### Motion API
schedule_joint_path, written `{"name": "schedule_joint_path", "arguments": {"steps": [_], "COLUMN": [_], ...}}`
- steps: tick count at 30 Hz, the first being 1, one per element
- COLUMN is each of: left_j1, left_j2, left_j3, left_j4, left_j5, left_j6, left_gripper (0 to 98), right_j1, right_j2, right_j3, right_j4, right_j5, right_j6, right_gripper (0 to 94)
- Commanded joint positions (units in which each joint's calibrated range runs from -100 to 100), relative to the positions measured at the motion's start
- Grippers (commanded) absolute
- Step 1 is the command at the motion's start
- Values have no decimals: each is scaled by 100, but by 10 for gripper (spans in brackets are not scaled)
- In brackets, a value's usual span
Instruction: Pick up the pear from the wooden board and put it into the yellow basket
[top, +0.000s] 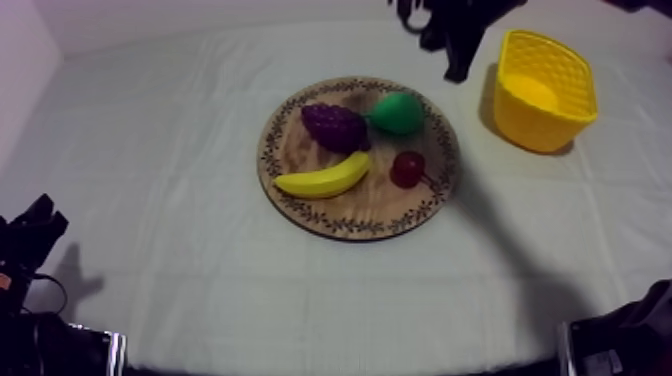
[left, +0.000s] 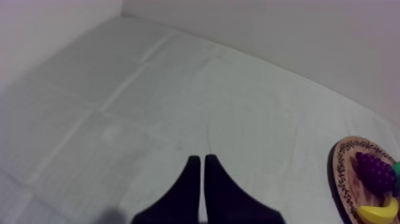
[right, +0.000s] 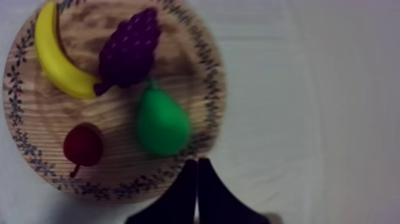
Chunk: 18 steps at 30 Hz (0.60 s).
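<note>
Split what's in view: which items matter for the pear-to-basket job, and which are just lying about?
Job:
pear, on the wooden board
yellow basket, beside the board
right gripper, shut, at the board's rim next to the pear

Lying about:
banana, bunch of grapes, small red fruit, all on the board
left gripper, shut, over bare cloth

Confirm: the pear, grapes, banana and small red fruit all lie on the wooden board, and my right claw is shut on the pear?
No. The right wrist view shows the right claw shut on nothing, near the pear. The grapes, banana and small red fruit do lie with it on the wooden board.
</note>
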Motion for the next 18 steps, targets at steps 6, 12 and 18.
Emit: {"name": "schedule_joint_path", "arguments": {"steps": [6, 12, 18], "left_j1": [0, 0, 0], "left_j2": [-1, -1, -1], "left_j3": [0, 0, 0], "left_j4": [-1, -1, -1], "left_j5": [-1, -1, -1], "left_j6": [1, 1, 1], "left_gripper": [1, 1, 1], "right_j1": [-58, -109, -44], "right_j2": [306, 316, 266], "right_j3": [387, 589, 661], "right_j4": [155, 222, 42], "right_j5": [-428, -685, -787], "right_j6": [-159, -207, -23], "right_gripper": [31, 524, 817]}}
